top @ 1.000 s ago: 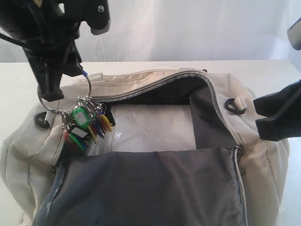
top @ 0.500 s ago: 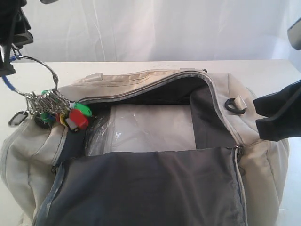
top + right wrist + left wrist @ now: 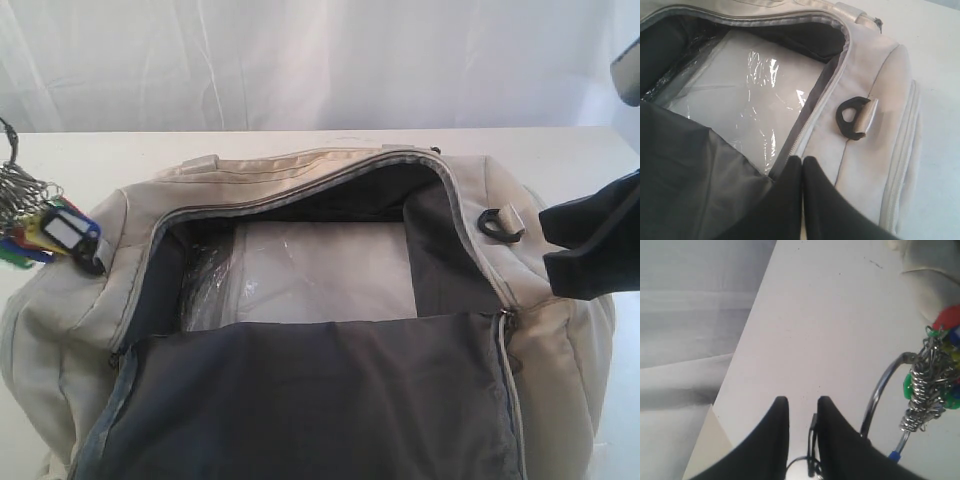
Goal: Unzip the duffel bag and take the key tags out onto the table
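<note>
The cream duffel bag [image 3: 300,180] lies unzipped, its dark grey lining flap [image 3: 320,400] folded toward the front. The key tags [image 3: 45,235], a coloured bunch on metal rings, hang at the far left edge beside the bag's end. My left gripper is outside the exterior view. In the left wrist view my left gripper [image 3: 801,400] is over the white table [image 3: 825,315], with the big wire ring [image 3: 880,390] running behind one finger and the key tags [image 3: 932,380] dangling from it. My right gripper [image 3: 548,240] is shut at the bag's right zip edge [image 3: 802,159].
A clear plastic sheet [image 3: 320,270] over a pale panel lies in the bag's bottom. A black D-ring [image 3: 850,117] sits on the bag's right end, close to my right gripper. White curtain runs behind the table [image 3: 80,150].
The left arm has carried the key tags out of the bag and leftward, leaving the exterior view; the tags now hang at the left edge. The right gripper has not moved.
</note>
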Robot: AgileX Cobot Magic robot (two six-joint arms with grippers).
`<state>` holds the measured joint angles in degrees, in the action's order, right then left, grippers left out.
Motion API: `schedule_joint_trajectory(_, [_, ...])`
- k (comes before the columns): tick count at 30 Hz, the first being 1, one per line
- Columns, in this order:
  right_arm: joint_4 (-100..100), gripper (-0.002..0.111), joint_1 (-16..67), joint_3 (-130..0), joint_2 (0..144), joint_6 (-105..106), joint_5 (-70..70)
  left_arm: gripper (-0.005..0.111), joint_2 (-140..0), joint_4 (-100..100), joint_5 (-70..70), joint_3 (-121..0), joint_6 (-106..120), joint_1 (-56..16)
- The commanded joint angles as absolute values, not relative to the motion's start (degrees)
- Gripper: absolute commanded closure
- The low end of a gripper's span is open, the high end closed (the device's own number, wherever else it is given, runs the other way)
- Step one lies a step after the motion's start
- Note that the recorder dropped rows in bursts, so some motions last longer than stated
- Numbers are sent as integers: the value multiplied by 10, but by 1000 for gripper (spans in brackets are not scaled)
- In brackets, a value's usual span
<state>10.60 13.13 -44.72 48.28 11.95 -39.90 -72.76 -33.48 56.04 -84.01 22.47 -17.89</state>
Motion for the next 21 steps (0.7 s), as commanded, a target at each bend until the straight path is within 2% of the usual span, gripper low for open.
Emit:
schedule_joint_trajectory(1, [109, 108, 131, -446, 482, 117, -392, 107, -720, -347, 544, -844, 207, -144])
schedule_joint_trajectory(12, [110, 108, 131, -446, 482, 115, -392, 107, -734, -279, 533, -839, 194, -133])
schedule_joint_trajectory(21, [110, 108, 131, -446, 482, 115, -392, 107, -773, -238, 473, -735, 174, -133])
